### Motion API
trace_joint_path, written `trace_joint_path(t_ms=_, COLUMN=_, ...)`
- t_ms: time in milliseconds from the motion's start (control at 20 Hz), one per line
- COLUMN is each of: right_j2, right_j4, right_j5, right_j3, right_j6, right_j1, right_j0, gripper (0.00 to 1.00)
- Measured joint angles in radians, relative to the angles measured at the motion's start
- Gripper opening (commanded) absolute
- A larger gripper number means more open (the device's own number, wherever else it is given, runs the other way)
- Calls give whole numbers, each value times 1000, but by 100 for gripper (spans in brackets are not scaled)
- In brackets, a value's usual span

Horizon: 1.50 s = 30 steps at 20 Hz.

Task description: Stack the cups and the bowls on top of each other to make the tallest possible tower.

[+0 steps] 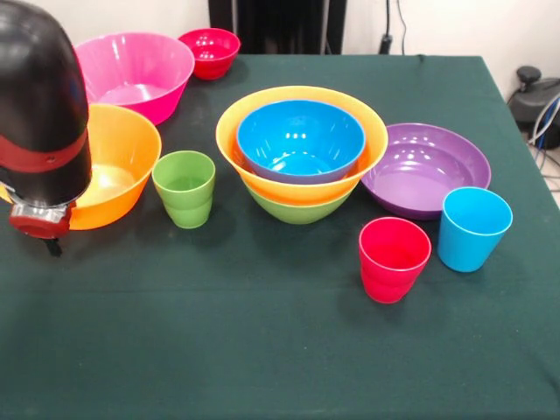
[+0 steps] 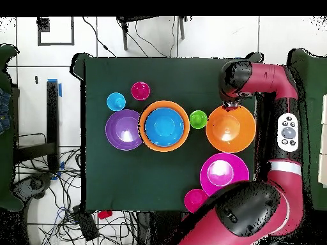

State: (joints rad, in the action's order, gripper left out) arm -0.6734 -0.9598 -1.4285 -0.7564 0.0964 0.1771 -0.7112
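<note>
Front view shows you the tower mid-surface, the pincer at its 9 o'clock; its grip state I cannot tell.

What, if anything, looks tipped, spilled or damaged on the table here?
Nothing stands out. The tower sits level, with the blue bowl nested in an orange bowl over a green one. The loose bowls and all three cups stand upright, and nothing looks spilled or cracked.

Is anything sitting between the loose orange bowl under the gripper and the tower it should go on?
Yes. The green cup stands upright on the table between the orange bowl and the tower, so the bowl must be lifted over it.
</note>
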Motion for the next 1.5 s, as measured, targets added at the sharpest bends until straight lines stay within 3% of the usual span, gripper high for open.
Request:
trace_joint_path(t_ms=500, right_j2=36, right_j4=3, right_j5=-8, right_j3=4, right_j6=0, right_j1=-31, right_j0=7, gripper=100)
trace_joint_path(t_ms=550, right_j2=40, right_j4=10, right_j5=-8, right_j3=4, right_j6=0, right_j1=-31, right_j0=8, gripper=0)
trace_joint_path(t_ms=1500, right_j2=51, right_j4=31, right_j5=-52, right_j3=5, right_j6=0, right_j1=10, right_j0=12, gripper=0)
